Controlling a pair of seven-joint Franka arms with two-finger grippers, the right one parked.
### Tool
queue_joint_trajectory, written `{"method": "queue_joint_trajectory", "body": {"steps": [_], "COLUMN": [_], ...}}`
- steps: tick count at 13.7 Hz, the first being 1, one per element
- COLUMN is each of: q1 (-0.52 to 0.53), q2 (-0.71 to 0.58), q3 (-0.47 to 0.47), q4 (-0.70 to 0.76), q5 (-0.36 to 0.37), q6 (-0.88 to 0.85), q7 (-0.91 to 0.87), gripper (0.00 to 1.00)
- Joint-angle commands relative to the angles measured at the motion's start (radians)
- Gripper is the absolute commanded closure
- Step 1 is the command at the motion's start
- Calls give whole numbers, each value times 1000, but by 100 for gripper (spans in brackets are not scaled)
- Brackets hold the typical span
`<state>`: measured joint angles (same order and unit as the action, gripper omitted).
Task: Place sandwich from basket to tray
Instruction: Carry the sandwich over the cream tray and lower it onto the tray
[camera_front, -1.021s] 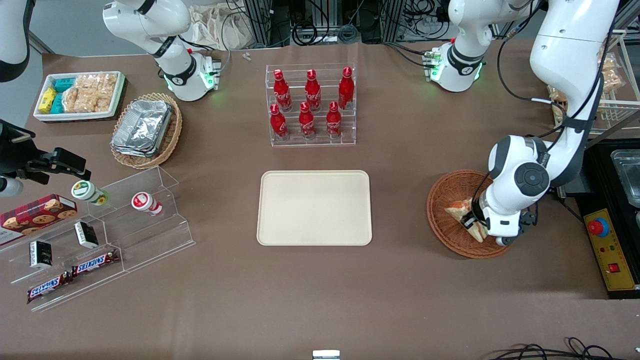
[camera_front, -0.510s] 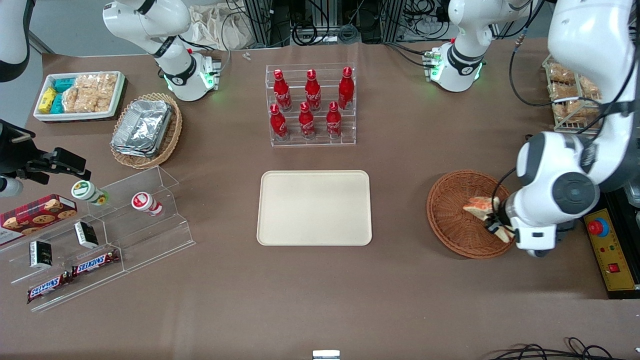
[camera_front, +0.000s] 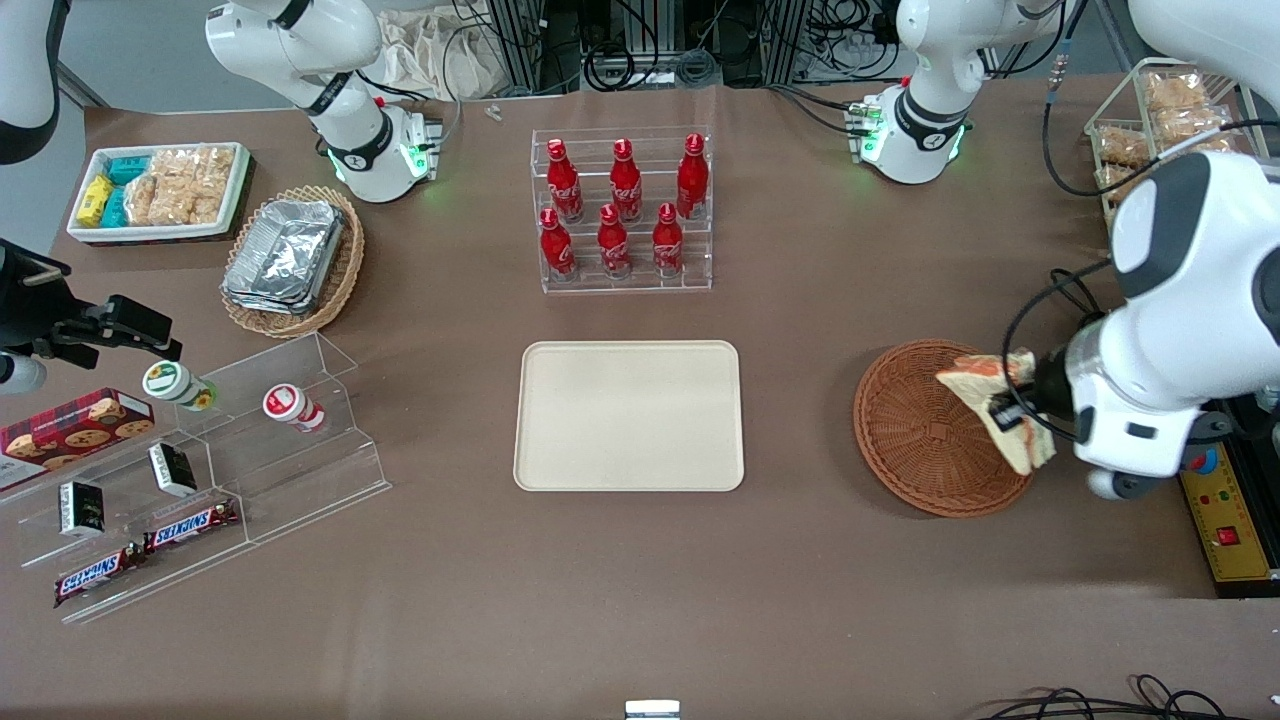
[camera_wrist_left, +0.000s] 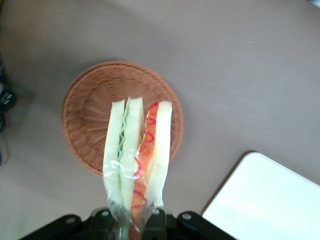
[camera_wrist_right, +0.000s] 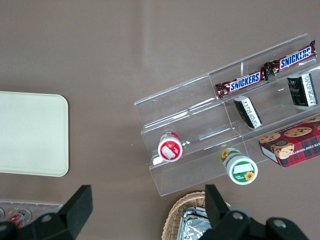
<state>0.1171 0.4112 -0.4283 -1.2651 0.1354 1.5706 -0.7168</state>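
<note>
My left gripper is shut on the sandwich, a wrapped wedge of white bread with orange-red and green filling. It holds the sandwich in the air above the reddish-brown wicker basket, over the basket's edge toward the working arm's end of the table. The basket lies empty below the sandwich. The cream-beige tray sits empty at the table's middle, and its corner shows in the left wrist view.
A clear rack of red bottles stands farther from the front camera than the tray. A tan basket of foil containers, a white snack tray and a clear snack stand lie toward the parked arm's end. A control box sits beside the basket.
The left gripper has lifted the sandwich out of the basket and risen toward the working arm's end. The basket is now empty.
</note>
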Motion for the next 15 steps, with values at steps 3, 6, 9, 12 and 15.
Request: {"method": "queue_joint_trajectory", "body": {"steps": [3, 6, 9, 12, 15], "q1": [-71, -152, -246, -289, -346], "q2": [101, 173, 288, 403, 457], "q3": [-147, -144, -144, -144, -142], "q4": [-15, -109, -108, -108, -105], "q5": [10, 27, 117, 226, 265], "q6": [104, 277, 376, 448, 479], "q7": [89, 80, 13, -49, -56], "gripper": [100, 100, 100, 100, 100]}}
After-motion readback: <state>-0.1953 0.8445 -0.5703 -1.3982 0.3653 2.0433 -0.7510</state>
